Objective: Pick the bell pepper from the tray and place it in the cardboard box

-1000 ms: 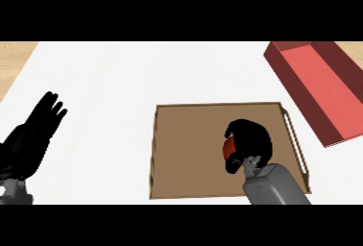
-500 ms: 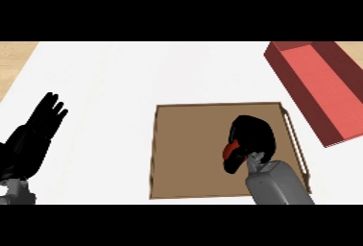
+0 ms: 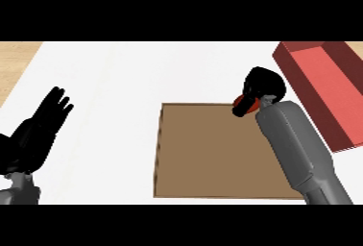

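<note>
Right robot hand (image 3: 264,84) holds bell pepper (image 3: 241,103) | over tray (image 3: 210,158) rim | box (image 3: 333,96) near

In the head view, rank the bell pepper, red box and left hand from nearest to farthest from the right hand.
1. Bell pepper, held in the right hand.
2. Red box, just to its right.
3. Left hand, far left, open.

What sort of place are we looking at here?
Likely a kitchen counter, seen from above: plain white top, a brown tray and a red box on it. The right robot hand holds a pepper.
</note>
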### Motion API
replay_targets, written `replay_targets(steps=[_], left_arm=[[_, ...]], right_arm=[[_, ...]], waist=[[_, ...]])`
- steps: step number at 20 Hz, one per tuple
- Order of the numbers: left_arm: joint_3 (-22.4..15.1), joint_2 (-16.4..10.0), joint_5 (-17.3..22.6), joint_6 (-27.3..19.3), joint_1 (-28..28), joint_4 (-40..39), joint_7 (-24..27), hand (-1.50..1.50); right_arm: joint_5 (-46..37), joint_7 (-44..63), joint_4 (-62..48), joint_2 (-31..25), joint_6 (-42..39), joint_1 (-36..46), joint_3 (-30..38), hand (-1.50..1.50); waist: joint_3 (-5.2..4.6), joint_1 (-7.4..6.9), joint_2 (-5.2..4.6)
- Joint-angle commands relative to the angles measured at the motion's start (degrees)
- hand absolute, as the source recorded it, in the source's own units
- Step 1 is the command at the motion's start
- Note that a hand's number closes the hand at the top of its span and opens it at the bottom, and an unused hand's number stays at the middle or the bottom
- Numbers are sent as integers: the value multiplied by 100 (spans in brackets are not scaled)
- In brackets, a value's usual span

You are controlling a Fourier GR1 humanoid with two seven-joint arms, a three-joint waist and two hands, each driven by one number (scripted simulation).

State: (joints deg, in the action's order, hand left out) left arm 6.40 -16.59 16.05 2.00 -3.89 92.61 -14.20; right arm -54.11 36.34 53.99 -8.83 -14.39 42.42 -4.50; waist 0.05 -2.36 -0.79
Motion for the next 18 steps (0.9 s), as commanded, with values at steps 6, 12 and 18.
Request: replay_targets(steps=[6, 12, 18], left_arm=[[26, 114, -109, -90, 264, 132, -45, 0], [157, 67, -28, 89, 354, 21, 128, 0], [-15, 212, -161, -62, 450, 355, -74, 0]], right_arm=[[-399, -242, -710, -66, 554, 1486, 88, 150], [-841, 435, -173, -28, 1094, 2080, 53, 150], [-1199, 1160, 39, -552, 1092, 2516, 364, 150]], waist=[[-6, 132, 74], [-10, 150, 82], [-8, 154, 78]])
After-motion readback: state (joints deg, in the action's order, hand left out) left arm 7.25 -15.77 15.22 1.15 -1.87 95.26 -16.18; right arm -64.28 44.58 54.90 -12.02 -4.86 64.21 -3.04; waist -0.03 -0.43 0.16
